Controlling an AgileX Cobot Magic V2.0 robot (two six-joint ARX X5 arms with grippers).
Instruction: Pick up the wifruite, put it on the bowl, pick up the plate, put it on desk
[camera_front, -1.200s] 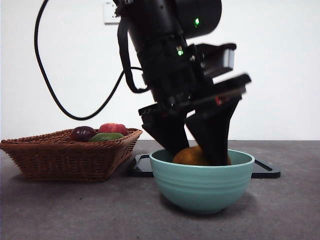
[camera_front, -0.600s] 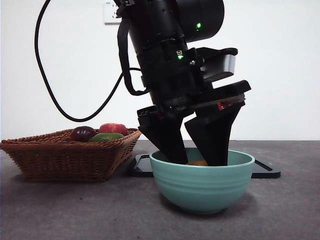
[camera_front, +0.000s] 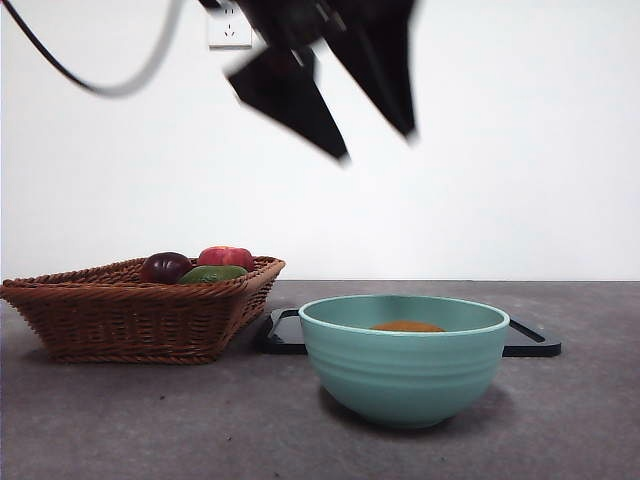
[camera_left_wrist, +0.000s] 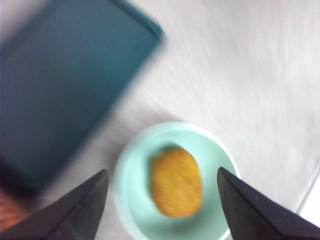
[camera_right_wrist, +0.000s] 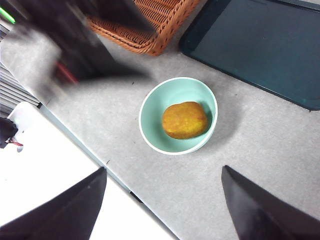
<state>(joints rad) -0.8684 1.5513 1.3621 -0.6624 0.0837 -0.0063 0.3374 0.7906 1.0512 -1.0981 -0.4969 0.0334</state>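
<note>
While the orange-brown fruit (camera_right_wrist: 185, 120) lies inside the teal bowl (camera_front: 404, 362) on the worktop (camera_front: 560, 420), the left pincer (camera_front: 370, 120) hangs high above it, wide and empty; the right pincer (camera_right_wrist: 162, 200) is wide too.

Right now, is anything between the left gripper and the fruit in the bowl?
Nothing. In the left wrist view the left gripper, jaws open, hangs over the orange-brown fruit lying in the bowl; the front view shows only bare wall between them.

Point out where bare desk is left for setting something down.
Bare dark grey desk lies in front of the woven wicker basket and the teal ceramic bowl. It is crowded behind, where the dark flat tray sits beside the basket.
</note>
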